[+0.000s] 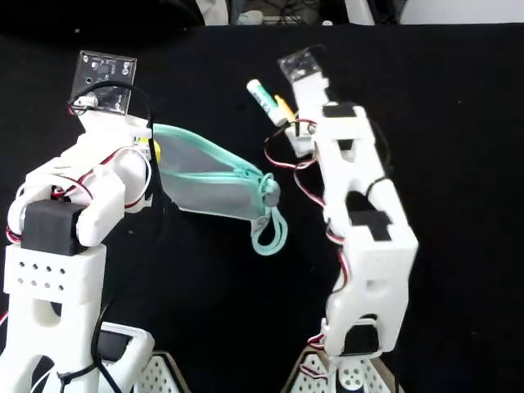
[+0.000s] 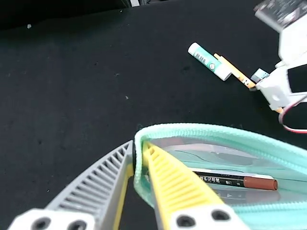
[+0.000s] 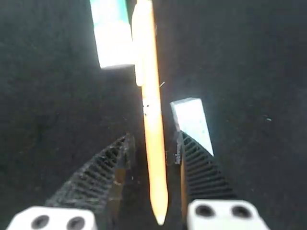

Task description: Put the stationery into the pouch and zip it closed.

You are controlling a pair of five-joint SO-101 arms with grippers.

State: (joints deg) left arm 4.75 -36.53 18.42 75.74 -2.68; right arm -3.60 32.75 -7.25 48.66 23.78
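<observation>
Both glue stick point(image 3: 112, 43) and white block point(image 3: 192, 120) flank the pen point(image 3: 151, 110) beyond the pouch point(image 1: 205, 184).

White print runs along the black marker point(image 2: 225, 180), too small to read.

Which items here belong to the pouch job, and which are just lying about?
Job:
pouch, gripped by the left pincer
marker inside it
orange pencil, straddled by the open right pincer
glue stick
white wedge, likely an eraser

Lying about:
cables past the far edge of the table
</observation>
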